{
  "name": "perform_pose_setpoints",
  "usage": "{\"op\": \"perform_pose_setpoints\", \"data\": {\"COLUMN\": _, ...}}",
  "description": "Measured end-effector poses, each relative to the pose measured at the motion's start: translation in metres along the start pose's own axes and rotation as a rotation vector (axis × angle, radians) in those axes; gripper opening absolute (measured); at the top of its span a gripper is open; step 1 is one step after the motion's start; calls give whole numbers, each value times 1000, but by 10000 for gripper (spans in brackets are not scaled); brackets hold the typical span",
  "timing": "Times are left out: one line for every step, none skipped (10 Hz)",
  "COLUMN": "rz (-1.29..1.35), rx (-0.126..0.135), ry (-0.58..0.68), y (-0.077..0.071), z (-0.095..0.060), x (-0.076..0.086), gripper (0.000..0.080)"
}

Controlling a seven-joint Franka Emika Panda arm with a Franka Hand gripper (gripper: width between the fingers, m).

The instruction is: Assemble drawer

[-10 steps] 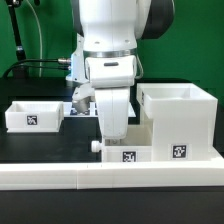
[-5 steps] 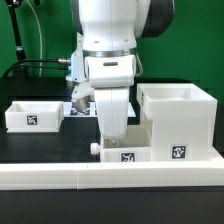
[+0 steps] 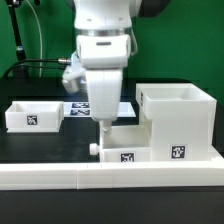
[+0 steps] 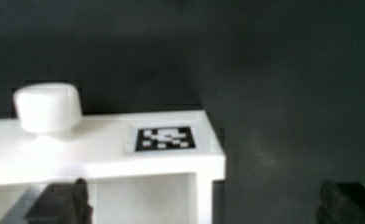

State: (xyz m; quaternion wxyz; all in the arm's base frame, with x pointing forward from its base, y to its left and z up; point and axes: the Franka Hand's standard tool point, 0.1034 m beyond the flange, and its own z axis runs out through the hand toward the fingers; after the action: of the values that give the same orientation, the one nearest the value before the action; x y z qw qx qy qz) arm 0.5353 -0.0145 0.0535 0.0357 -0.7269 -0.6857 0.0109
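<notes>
The tall white casing [image 3: 181,122] stands at the exterior view's right, its open side up, with a tag on its front. A small white tray [image 3: 128,144] with a knob [image 3: 95,150] sits against the casing's left side, behind the rail. A second tray [image 3: 32,115] sits apart at the left. My gripper [image 3: 103,128] hangs over the near tray's left end, open and empty. In the wrist view the gripper [image 4: 205,205] straddles the tray's side wall near the tagged front; one finger [image 4: 58,205] is over the tray, the other is off its side.
A long low white rail [image 3: 110,176] runs along the front of the table. The marker board [image 3: 78,108] lies flat behind the arm. A black cable and a green backdrop are at the far left.
The arm has risen and shifted a little toward the exterior view's left, lifting the gripper out of the near tray. The tray, casing and second tray have not moved.
</notes>
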Motion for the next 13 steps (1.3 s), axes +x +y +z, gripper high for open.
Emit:
{"op": "perform_pose_setpoints", "data": {"rz": -3, "rx": 0, "ry": -5, "y": 1, "z": -8, "x": -12, "gripper": 648}}
{"op": "perform_pose_setpoints", "data": {"rz": -5, "rx": -5, "ry": -7, "y": 2, "z": -14, "x": -23, "gripper": 648}}
{"op": "perform_pose_setpoints", "data": {"rz": 13, "rx": -10, "ry": -6, "y": 3, "z": -16, "x": -32, "gripper": 649}}
{"op": "perform_pose_setpoints", "data": {"rz": 19, "rx": -8, "ry": -6, "y": 2, "z": -15, "x": -32, "gripper": 649}}
{"op": "perform_pose_setpoints", "data": {"rz": 17, "rx": -7, "ry": -4, "y": 2, "z": -14, "x": -32, "gripper": 649}}
{"op": "perform_pose_setpoints", "data": {"rz": -2, "rx": -7, "ry": 2, "y": 0, "z": -11, "x": -38, "gripper": 649}}
{"op": "perform_pose_setpoints", "data": {"rz": -10, "rx": 6, "ry": 8, "y": -5, "z": 5, "x": -46, "gripper": 649}}
{"op": "perform_pose_setpoints", "data": {"rz": -16, "rx": 17, "ry": 16, "y": -4, "z": 14, "x": -48, "gripper": 649}}
{"op": "perform_pose_setpoints", "data": {"rz": -24, "rx": 18, "ry": 60, "y": -1, "z": 16, "x": -53, "gripper": 649}}
{"op": "perform_pose_setpoints", "data": {"rz": -11, "rx": 16, "ry": 89, "y": 1, "z": 20, "x": -58, "gripper": 649}}
{"op": "perform_pose_setpoints", "data": {"rz": -6, "rx": 15, "ry": 128, "y": 1, "z": 25, "x": -59, "gripper": 649}}
{"op": "perform_pose_setpoints", "data": {"rz": -3, "rx": 19, "ry": 164, "y": 1, "z": 30, "x": -59, "gripper": 649}}
{"op": "perform_pose_setpoints", "data": {"rz": 0, "rx": 29, "ry": 182, "y": 0, "z": 33, "x": -59, "gripper": 649}}
